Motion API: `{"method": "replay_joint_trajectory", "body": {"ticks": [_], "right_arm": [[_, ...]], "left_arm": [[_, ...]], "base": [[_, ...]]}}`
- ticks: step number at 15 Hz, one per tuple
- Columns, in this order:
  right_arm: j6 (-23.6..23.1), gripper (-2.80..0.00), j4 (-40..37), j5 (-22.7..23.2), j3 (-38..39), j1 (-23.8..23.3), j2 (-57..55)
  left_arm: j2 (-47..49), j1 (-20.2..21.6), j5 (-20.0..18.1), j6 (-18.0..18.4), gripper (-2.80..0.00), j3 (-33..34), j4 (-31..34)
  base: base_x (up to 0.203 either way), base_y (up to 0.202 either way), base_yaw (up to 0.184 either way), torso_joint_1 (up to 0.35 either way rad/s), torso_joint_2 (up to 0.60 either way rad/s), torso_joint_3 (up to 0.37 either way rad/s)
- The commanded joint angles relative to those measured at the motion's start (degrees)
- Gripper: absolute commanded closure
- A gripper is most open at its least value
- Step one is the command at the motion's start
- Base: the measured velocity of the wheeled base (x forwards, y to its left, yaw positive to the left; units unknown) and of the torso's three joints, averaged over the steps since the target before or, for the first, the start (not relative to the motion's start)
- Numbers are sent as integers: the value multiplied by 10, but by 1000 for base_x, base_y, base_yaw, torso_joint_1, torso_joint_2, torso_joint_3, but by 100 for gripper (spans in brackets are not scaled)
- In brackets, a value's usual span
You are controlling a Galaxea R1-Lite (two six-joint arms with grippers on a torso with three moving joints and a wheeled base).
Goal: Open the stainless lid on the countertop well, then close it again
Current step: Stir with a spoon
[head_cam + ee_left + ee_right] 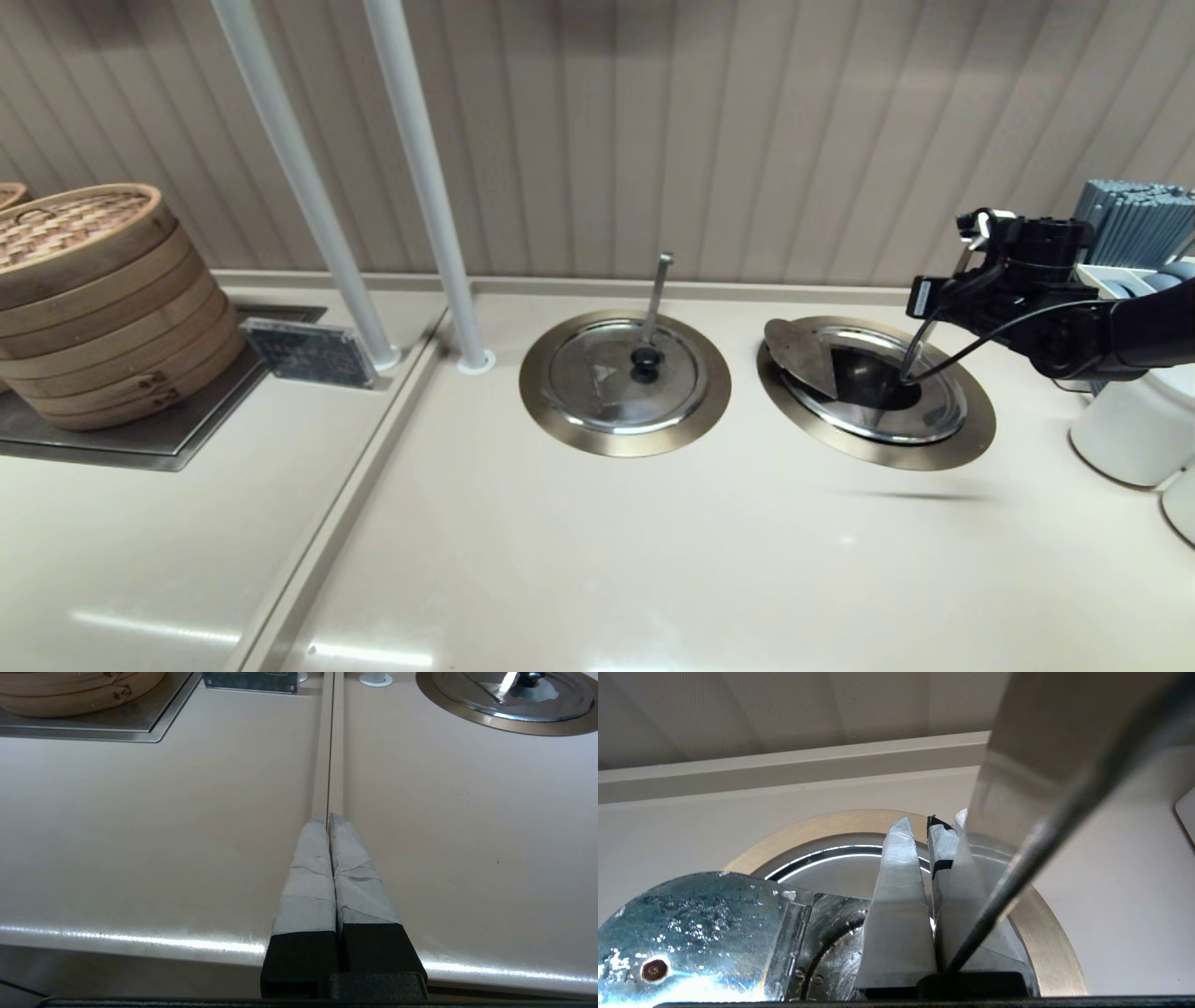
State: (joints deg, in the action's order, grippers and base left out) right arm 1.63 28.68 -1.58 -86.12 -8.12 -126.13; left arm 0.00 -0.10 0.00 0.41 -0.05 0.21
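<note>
The countertop well (971, 439) at the right has a wide brass-toned ring, which also shows in the right wrist view (1055, 947). The stainless lid's flap (803, 359) is folded back over the well's left side, wet underside up (691, 933). This leaves a dark opening (873, 378). The long slanting ladle handle (920, 350) rises out of it. My right gripper (924, 299) hovers above the well's far right side, right next to that handle (1017, 882). It is shut with nothing in it (924, 826). My left gripper (328, 820) is shut and parked at the counter's near edge.
The twin lid (607, 378) with a black knob and a near-vertical ladle handle lies shut in its ring (551, 411). Two white poles (429, 187) stand to its left. Bamboo steamers (93, 299) sit far left beside a small sign (308, 353). White containers (1134, 429) stand far right.
</note>
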Motion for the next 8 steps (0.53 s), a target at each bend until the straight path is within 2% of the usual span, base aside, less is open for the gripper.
{"method": "replay_joint_trajectory", "body": {"ticks": [1, 8], "right_arm": [[14, 0, -1, 0, -32, -1, -36], [16, 0, -3, -1, -104, -18, -112]], "left_arm": [[0, 0, 0, 0, 0, 0, 0], [0, 0, 0, 0, 0, 0, 0]], "base": [[0, 0, 0, 0, 0, 0], [0, 0, 0, 0, 0, 0]]}}
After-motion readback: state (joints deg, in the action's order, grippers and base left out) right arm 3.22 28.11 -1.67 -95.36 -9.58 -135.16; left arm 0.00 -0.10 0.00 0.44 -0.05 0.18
